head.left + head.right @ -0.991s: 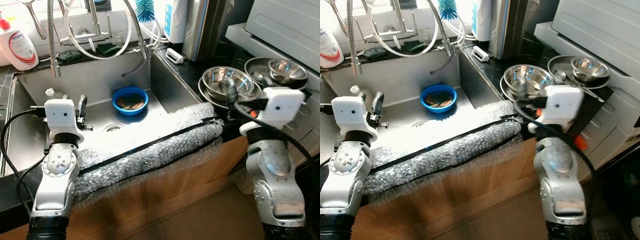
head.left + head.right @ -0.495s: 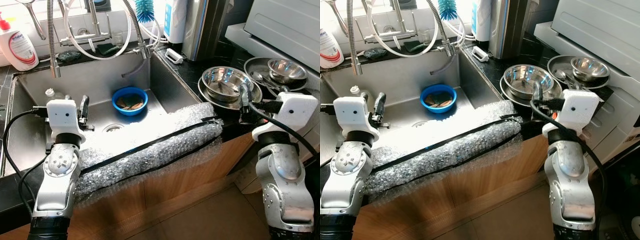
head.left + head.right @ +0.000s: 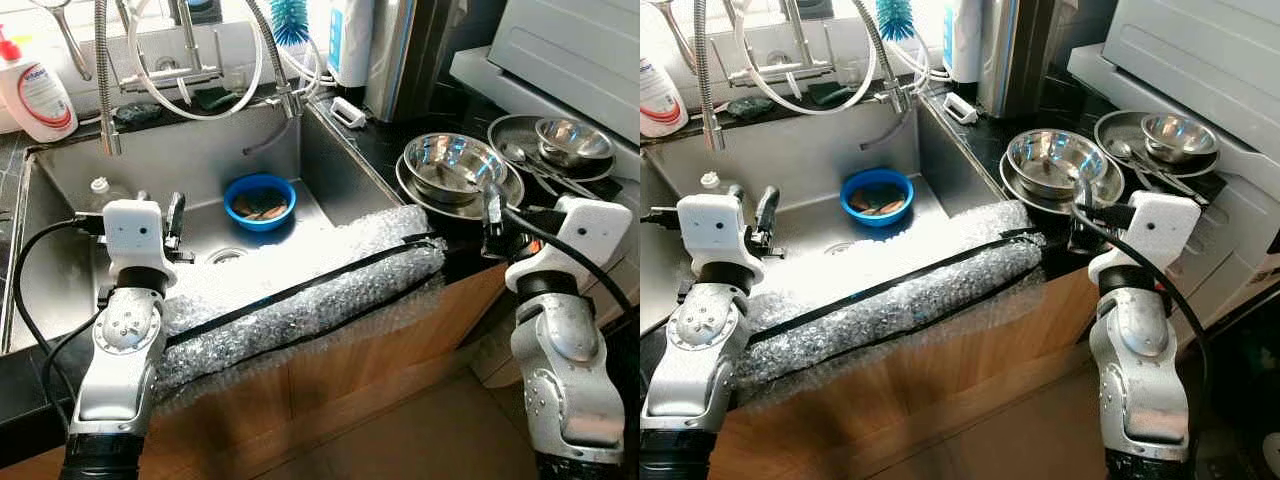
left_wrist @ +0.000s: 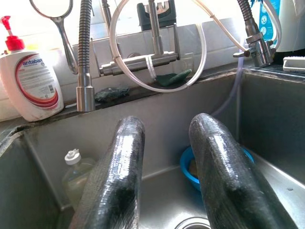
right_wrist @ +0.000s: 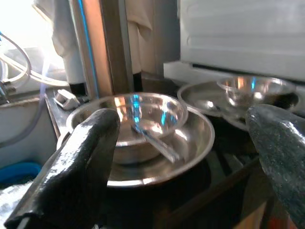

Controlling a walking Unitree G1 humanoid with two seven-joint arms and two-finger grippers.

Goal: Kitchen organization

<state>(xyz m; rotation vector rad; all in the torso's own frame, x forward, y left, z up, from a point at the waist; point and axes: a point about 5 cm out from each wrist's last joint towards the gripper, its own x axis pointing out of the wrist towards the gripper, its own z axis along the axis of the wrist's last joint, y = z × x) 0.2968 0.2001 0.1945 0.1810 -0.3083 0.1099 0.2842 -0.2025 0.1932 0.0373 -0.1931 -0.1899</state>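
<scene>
A steel bowl [image 3: 455,160] with a utensil in it sits on a steel plate [image 3: 420,190] on the dark counter right of the sink. My right gripper [image 3: 490,200] hovers at the near rim of that plate, open, its fingers [image 5: 86,157] wide apart with nothing between them. Behind stands a second plate [image 3: 515,135] with a small steel bowl [image 3: 572,138]. A blue bowl [image 3: 260,198] with scraps lies in the sink [image 3: 200,150]. My left gripper [image 3: 176,205] is over the sink's near left part, open and empty, pointing at the back wall.
Bubble wrap [image 3: 300,300] pads the sink's front edge. A small bottle [image 3: 100,188] lies in the sink's left corner. A soap bottle [image 3: 38,90], faucets with hoses [image 3: 105,90] and a blue brush [image 3: 290,20] line the back. A white appliance [image 3: 570,50] stands at the right.
My right arm has swung to the right, and its gripper is now at the near rim of the plate. The left arm has shifted slightly right.
</scene>
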